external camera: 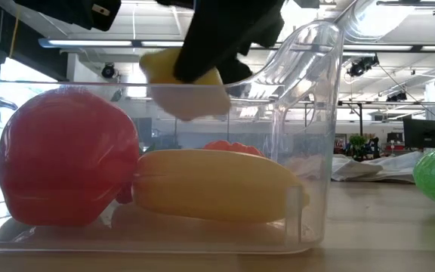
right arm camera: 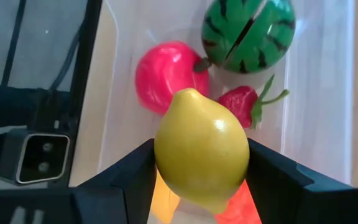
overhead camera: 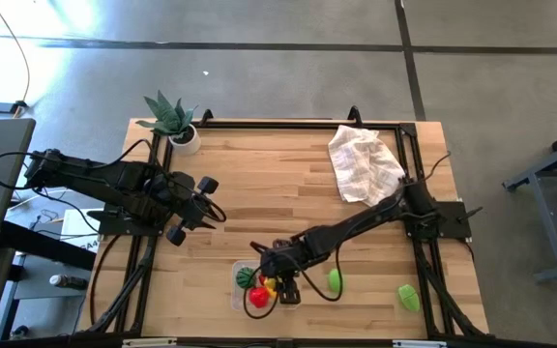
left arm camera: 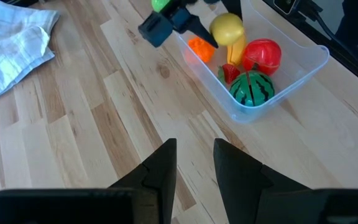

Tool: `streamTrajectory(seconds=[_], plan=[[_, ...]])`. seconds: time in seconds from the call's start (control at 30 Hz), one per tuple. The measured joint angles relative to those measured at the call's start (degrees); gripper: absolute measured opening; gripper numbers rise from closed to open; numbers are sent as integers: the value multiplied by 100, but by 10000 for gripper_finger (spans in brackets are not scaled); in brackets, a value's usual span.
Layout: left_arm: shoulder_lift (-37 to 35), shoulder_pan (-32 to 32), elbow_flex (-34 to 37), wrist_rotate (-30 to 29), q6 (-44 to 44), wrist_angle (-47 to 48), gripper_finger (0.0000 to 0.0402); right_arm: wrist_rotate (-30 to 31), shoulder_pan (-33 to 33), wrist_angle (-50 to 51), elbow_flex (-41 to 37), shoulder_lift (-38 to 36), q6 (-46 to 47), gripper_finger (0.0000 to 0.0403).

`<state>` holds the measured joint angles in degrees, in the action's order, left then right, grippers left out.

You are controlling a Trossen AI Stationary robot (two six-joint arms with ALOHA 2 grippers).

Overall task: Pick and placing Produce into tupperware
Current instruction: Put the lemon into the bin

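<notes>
Lemon [right arm camera: 201, 148] sits clamped in the right pincer [right arm camera: 201, 180], right above the tupperware [left arm camera: 303, 68] with the other toy produce; left pincer [left arm camera: 194, 163] waits partly open over the tabletop [left arm camera: 92, 124].

desk [overhead camera: 278, 184]: light wood planks, black frame
far left corner: potted plant [overhead camera: 172, 120]
far right: white checked cloth [overhead camera: 361, 162]
near edge: clear tupperware [overhead camera: 237, 290]
right of it: two green produce pieces [overhead camera: 335, 280], [overhead camera: 409, 297], apart
</notes>
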<state>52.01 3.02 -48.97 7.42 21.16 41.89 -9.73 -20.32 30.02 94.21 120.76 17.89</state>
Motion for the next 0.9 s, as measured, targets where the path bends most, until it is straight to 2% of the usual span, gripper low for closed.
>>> streamTrajectory(seconds=[0.9], plan=[[0,-1,0,2,-1,-17,95,-186,87,-263,-15,286,-166,206]])
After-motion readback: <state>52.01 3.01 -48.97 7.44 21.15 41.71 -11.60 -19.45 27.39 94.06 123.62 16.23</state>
